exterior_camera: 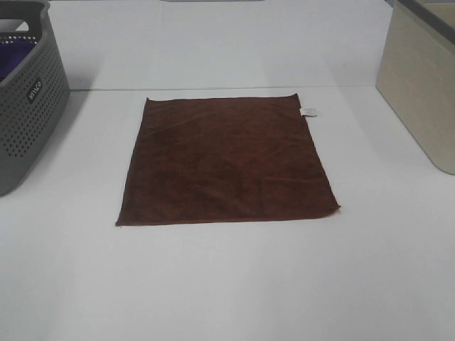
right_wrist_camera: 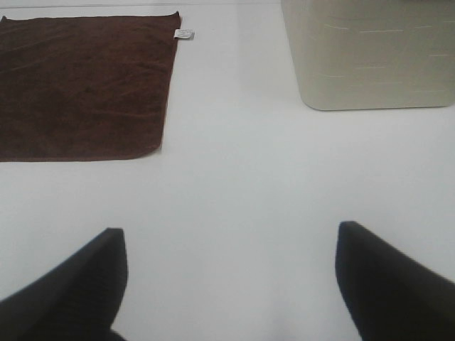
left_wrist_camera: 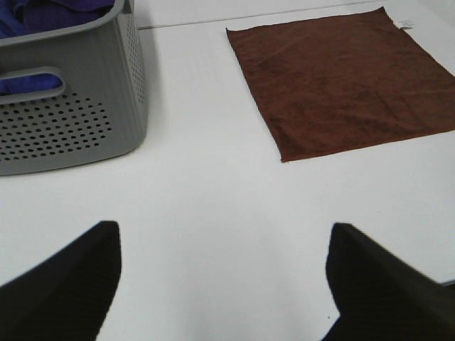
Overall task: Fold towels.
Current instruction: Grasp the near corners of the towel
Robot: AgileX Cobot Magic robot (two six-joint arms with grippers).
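Towel [exterior_camera: 226, 162] flat and unfolded, centre frame.
Left gripper [left_wrist_camera: 224, 227] and right gripper [right_wrist_camera: 231, 227] both spread wide above the table [exterior_camera: 227, 284], holding nothing; grey basket [exterior_camera: 28, 106] upper left.

The towel [exterior_camera: 226, 162] is soft, matt plush cloth — the tabletop [exterior_camera: 227, 284] smooth and white — the basket [exterior_camera: 28, 106] perforated grey plastic.

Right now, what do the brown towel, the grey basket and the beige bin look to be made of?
Brown towel: soft plush cloth, perhaps microfibre; matte nap with brushed streaks, stitched edges, white tag. Grey basket: probably moulded plastic; rigid matte walls with even punched holes. Beige bin: smooth matte walls, plastic or coated board, unclear.
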